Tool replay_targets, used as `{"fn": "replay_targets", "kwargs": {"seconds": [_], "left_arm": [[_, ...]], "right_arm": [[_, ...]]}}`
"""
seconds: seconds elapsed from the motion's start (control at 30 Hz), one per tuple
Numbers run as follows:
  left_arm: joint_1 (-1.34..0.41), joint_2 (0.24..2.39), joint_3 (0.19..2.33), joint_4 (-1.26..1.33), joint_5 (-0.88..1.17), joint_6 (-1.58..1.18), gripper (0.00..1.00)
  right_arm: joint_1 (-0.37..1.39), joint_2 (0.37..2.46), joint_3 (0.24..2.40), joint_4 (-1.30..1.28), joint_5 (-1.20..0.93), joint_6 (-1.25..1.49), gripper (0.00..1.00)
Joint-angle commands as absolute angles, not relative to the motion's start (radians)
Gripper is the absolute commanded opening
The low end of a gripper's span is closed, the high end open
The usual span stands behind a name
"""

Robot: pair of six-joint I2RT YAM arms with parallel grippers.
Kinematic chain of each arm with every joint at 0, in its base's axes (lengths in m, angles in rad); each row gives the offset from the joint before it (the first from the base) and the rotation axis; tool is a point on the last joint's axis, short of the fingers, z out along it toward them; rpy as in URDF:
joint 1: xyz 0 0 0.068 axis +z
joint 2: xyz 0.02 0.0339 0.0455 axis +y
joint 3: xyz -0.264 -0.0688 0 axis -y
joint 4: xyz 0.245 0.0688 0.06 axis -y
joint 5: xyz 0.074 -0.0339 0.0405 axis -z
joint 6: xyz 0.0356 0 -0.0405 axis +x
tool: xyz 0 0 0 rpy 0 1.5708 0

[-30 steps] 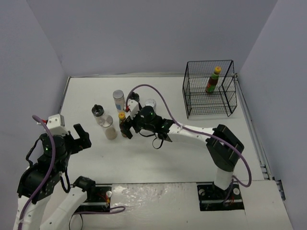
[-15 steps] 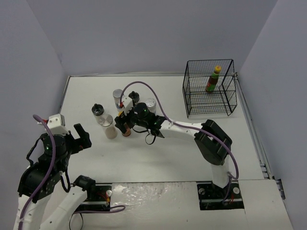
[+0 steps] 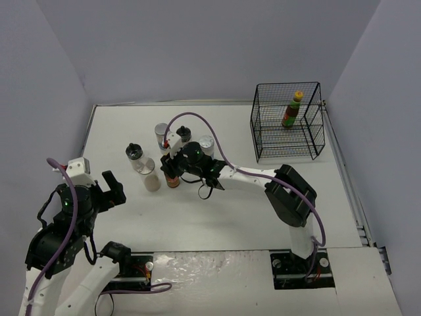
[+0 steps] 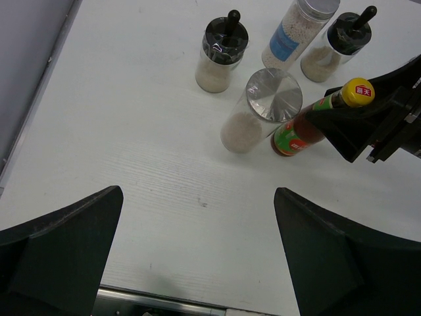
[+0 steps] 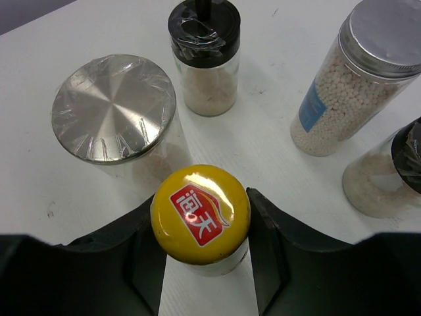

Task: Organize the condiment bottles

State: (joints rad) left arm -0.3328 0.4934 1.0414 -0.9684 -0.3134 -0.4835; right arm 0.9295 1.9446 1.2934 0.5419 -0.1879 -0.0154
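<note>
My right gripper (image 3: 173, 172) (image 5: 201, 220) is shut on the neck of a dark sauce bottle (image 3: 173, 180) (image 4: 297, 130) with a yellow cap (image 5: 200, 212); the bottle stands on the table. Beside it is a silver-lidded jar (image 3: 152, 180) (image 4: 262, 105) (image 5: 113, 108). Behind them stand a black-capped shaker (image 3: 135, 157) (image 5: 204, 52), a tall blue-labelled jar (image 3: 162, 135) (image 5: 355, 79), a second shaker (image 3: 183, 136) (image 5: 388, 178) and another silver-lidded jar (image 3: 206, 143). My left gripper (image 3: 112, 191) (image 4: 197, 194) hangs open and holds nothing, near the table's front left.
A black wire basket (image 3: 263, 135) stands at the back right with another yellow-capped sauce bottle (image 3: 292, 110) upright inside it. Grey walls close in the table on the left, back and right.
My right gripper moved left around the yellow-capped bottle and shut on its neck. The left arm has not moved.
</note>
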Motion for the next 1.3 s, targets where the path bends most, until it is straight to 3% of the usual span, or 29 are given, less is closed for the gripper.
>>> {"fn": "replay_targets", "kwargs": {"seconds": [0.0,0.07,0.4,0.7,1.07,1.27], "left_arm": [[-0.337,0.506,1.037,-0.918,-0.304,-0.498,0.97],[-0.337,0.508,1.035,-0.917,-0.302,-0.499,0.97],[-0.337,0.518,1.046,-0.896,-0.297,-0.485,0.97],[-0.336,0.55,1.04,-0.868,-0.273,-0.484,0.97],[-0.337,0.561,1.038,-0.85,-0.272,-0.486,0.97],[-0.337,0.567,1.039,-0.847,-0.272,-0.488,0.97]], "right_arm": [[0.925,1.854,1.28,0.576,-0.17,-0.012,0.05],[0.925,1.833,1.27,0.563,-0.169,-0.015,0.0],[0.897,1.537,1.314,0.222,-0.139,-0.003,0.0],[0.681,1.379,1.476,-0.007,-0.113,0.016,0.0],[0.226,1.496,1.754,-0.075,-0.166,0.015,0.0],[0.124,1.65,1.918,-0.063,-0.155,0.009,0.0]]}}
